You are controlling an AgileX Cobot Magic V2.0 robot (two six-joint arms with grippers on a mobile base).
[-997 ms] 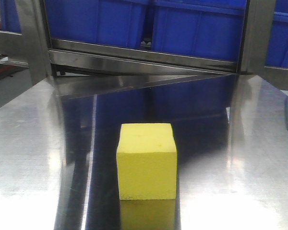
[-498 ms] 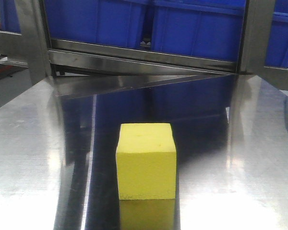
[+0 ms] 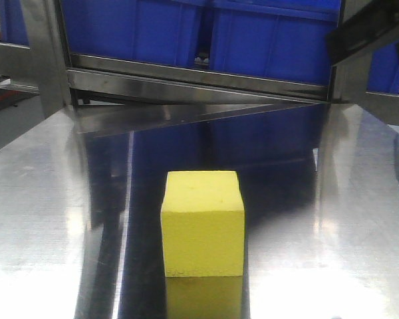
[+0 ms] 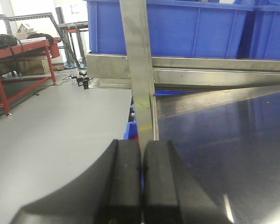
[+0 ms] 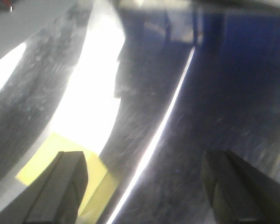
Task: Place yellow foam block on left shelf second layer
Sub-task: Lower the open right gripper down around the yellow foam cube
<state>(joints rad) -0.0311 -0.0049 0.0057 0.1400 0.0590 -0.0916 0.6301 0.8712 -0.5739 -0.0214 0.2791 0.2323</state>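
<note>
**Left fingers nearly closed, right fingers spread wide, block sitting free**

Left fingers [image 4: 126,182] are nearly closed with nothing between them, hanging near the counter's [image 3: 40,199] left edge and aimed at a steel shelf post [image 4: 137,70].

Right fingers [image 5: 60,186] are spread wide apart and holding nothing. That view is pretty blurry, but the block [image 5: 42,161] peeks out just past the left-in-picture finger. Can't tell if it's touching.

In the front view the block [image 3: 203,222] sits flat on the counter, near the front and roughly centered, well away from the blue bins [image 3: 266,40] on the shelf behind. One face is square to the camera. It's basically a cube, so I can't pick out a long axis.
</note>
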